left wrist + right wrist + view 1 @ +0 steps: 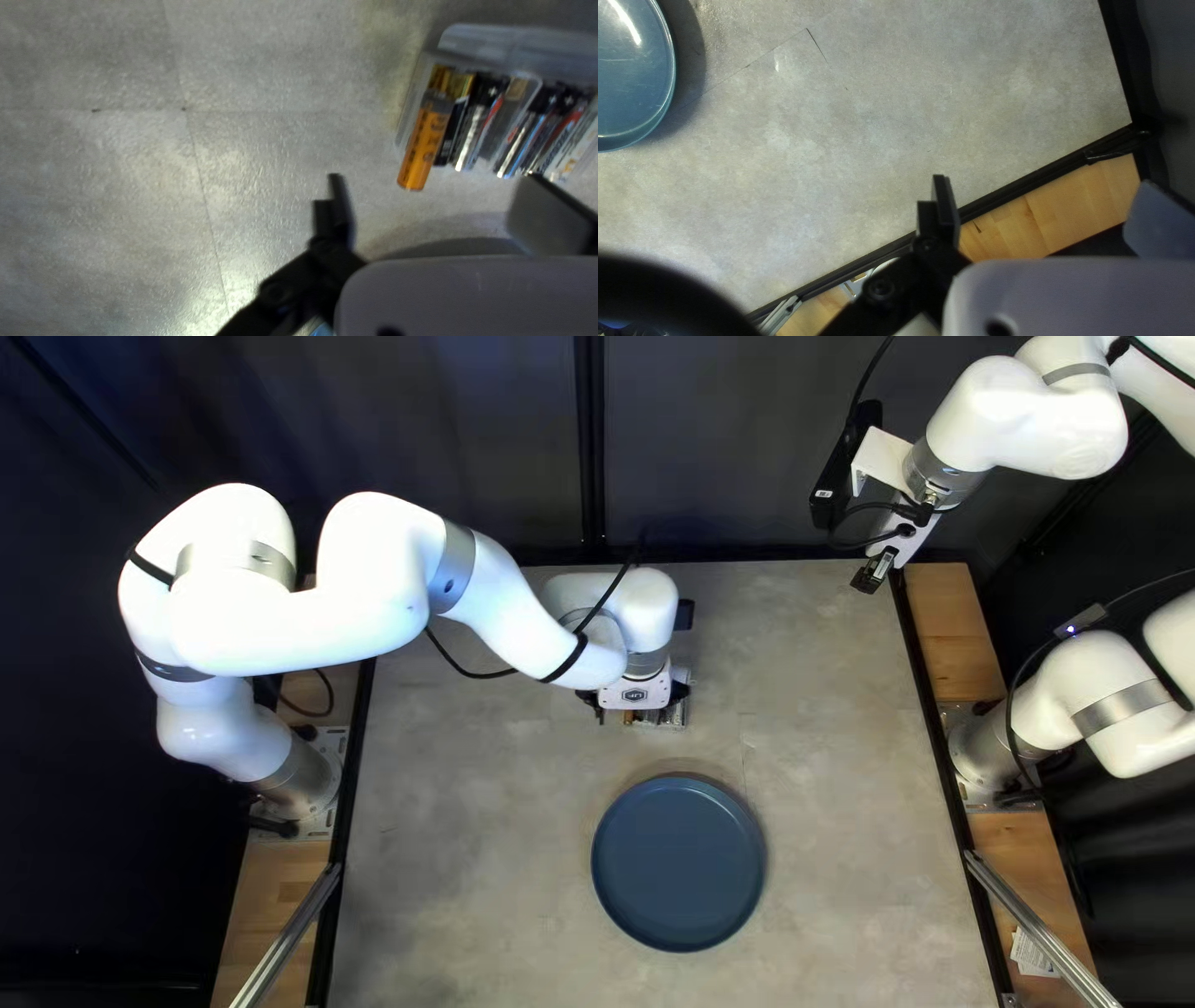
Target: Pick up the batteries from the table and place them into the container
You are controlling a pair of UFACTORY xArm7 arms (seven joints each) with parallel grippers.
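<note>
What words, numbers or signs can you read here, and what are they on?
"+": on a black-topped, cylindrical battery in the clear plastic container.
Orange cylindrical battery: dark lettering, too blurred to read.
Other batteries in the container: print too small and blurred.
White paper label at the right of the top left view: too small.
Small dark badge on my white left arm: too small.

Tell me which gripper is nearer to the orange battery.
Left. My left gripper is close to the orange battery, which lies just ahead of it. My right gripper is well away, by the table's far right corner.
</note>
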